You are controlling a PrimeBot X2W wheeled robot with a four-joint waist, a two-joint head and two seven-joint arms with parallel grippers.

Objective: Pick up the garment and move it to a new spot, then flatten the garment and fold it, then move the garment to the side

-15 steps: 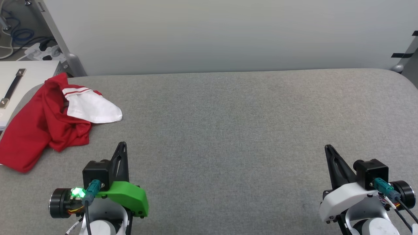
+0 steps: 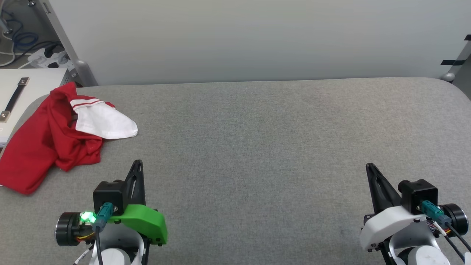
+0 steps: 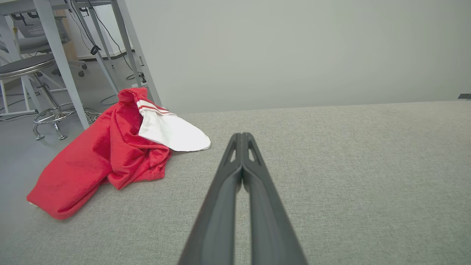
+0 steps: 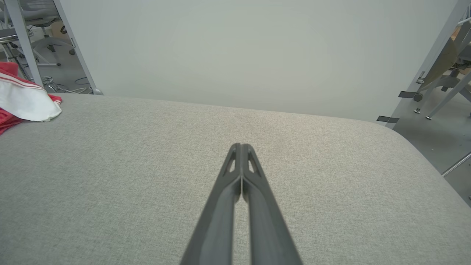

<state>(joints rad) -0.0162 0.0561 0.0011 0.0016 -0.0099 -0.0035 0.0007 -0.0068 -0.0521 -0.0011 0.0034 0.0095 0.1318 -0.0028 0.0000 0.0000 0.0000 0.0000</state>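
The red garment (image 2: 44, 140) lies crumpled at the far left edge of the grey table (image 2: 257, 147), one white sleeve (image 2: 105, 123) with red-white striped trim spread on top. Its print is hidden in the folds. In the left wrist view the garment (image 3: 99, 162) lies ahead and to the left; the right wrist view catches its sleeve (image 4: 25, 103) at the left edge. My left gripper (image 2: 138, 163) hovers shut near the table's front, right of the garment and apart from it. My right gripper (image 2: 369, 167) is shut and holds nothing at the front right.
A white box with a dark handle (image 2: 14, 97) stands left of the table beside the garment. Table legs and a stool (image 3: 44, 92) stand beyond the left edge. A pale wall (image 2: 257, 36) runs behind the table. The table's right corner (image 4: 423, 147) is rounded.
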